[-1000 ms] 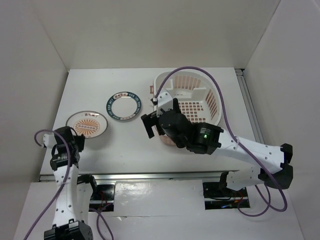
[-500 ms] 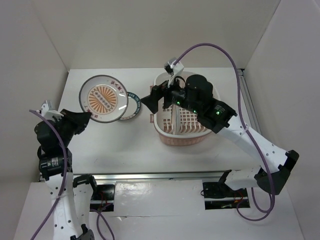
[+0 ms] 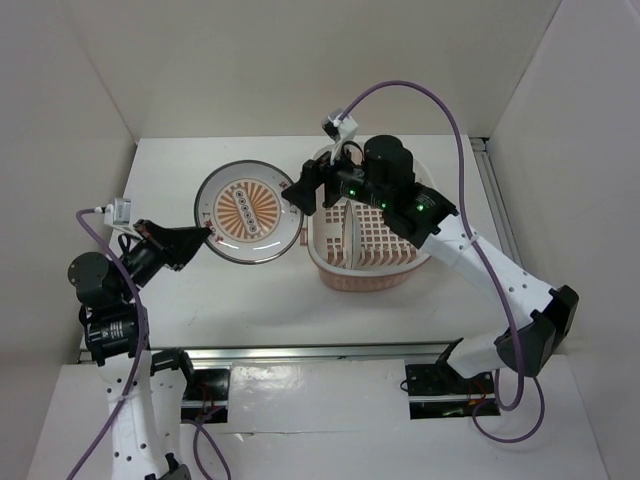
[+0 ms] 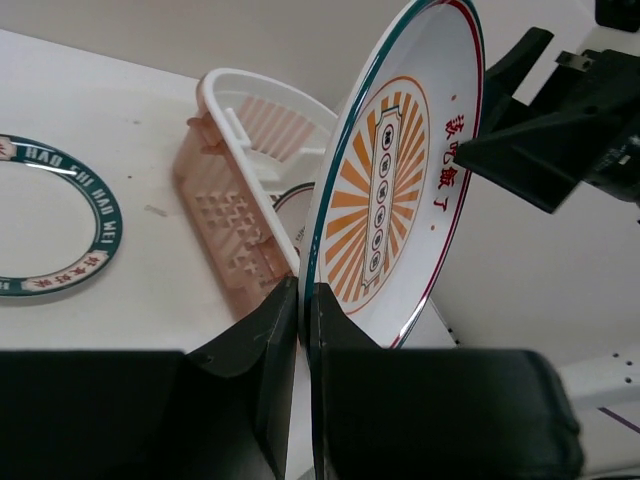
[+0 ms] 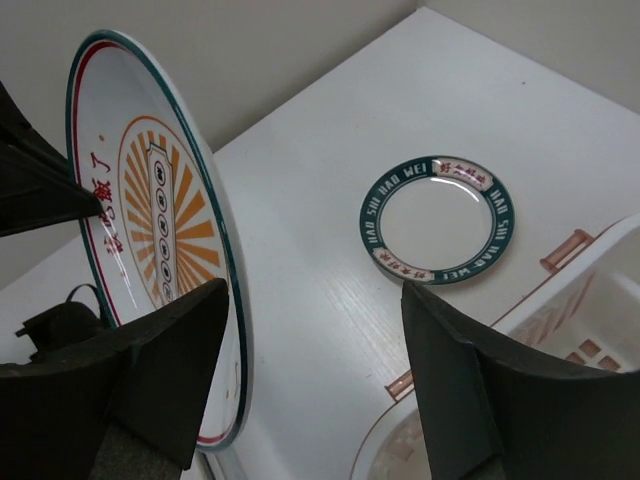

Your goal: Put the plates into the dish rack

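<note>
My left gripper [image 3: 203, 238] is shut on the rim of the orange-striped plate [image 3: 250, 212] and holds it tilted in the air just left of the pale pink dish rack [image 3: 412, 225]. The left wrist view shows the jaws [image 4: 305, 300] pinching that plate [image 4: 395, 180] on edge. My right gripper [image 3: 305, 192] is open beside the plate's right edge; in its wrist view [image 5: 320, 390] the plate's rim [image 5: 160, 230] lies next to its left finger. The blue-rimmed plate [image 5: 437, 220] lies flat on the table [image 4: 50, 215]. A white plate [image 3: 349, 240] stands on edge in the rack.
The rack's left rim is close to my right gripper. White walls enclose the table [image 3: 180, 170] at the back and sides. The right arm's purple cable [image 3: 440, 110] arches over the rack.
My left gripper lifted the orange-striped plate off the table and carried it right, toward the rack. My right arm swung back over the rack, and a white plate now stands in it.
</note>
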{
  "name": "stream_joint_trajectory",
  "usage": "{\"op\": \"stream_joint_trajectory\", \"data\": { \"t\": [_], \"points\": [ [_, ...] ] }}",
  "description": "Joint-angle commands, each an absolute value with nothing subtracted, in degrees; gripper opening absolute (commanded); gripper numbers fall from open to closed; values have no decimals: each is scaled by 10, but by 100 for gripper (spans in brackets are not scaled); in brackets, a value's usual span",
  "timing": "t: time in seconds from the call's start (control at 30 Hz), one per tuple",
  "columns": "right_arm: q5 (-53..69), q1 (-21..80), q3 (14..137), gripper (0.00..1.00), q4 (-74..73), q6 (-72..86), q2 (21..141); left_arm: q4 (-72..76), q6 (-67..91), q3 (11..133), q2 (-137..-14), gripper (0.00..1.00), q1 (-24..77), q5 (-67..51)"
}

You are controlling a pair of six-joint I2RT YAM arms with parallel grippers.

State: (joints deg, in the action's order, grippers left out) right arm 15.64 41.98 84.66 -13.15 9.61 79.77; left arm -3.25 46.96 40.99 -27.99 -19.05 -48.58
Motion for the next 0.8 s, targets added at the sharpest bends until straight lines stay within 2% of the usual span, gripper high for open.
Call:
{"op": "stream_joint_trajectory", "data": {
  "t": [0.0, 0.1, 0.17, 0.23, 0.27, 0.3, 0.33, 0.37, 0.4, 0.43, 0.47, 0.53, 0.63, 0.77],
  "points": [
    [188, 416, 838, 74, -85, 105, 803, 90, 525, 403, -273, 0, -192, -534],
    [193, 416, 825, 69, -80, 116, 803, 115, 549, 398, -273, 0, -192, -541],
    [210, 416, 817, 54, -60, 128, 803, 145, 571, 386, -279, 0, -192, -547],
    [216, 416, 817, 27, -60, 135, 803, 153, 585, 380, -286, 0, -192, -541],
    [208, 416, 817, 0, -60, 142, 803, 153, 585, 380, -286, 0, -192, -541],
    [203, 416, 817, 0, -66, 142, 803, 138, 585, 380, -286, 0, -192, -530],
    [191, 416, 817, 0, -66, 148, 789, 120, 571, 391, -291, 11, -192, -513],
    [181, 416, 817, 0, -73, 149, 783, 76, 559, 397, -296, 33, -192, -503],
    [165, 416, 826, 0, -80, 149, 776, 54, 547, 403, -296, 63, -192, -491],
    [110, 416, 832, 0, -105, 149, 760, 35, 533, 410, -296, 89, -192, -475],
    [68, 424, 840, 0, -123, 149, 751, 17, 502, 423, -301, 100, -192, -475],
    [-30, 445, 864, 0, -159, 138, 721, -52, 465, 441, -317, 100, -192, -458],
    [-253, 467, 902, 0, -272, 120, 700, -152, 378, 477, -352, 100, -192, -433],
    [-419, 479, 902, 0, -315, 130, 658, -187, 360, 465, -370, 100, -186, -384]
  ]
}}
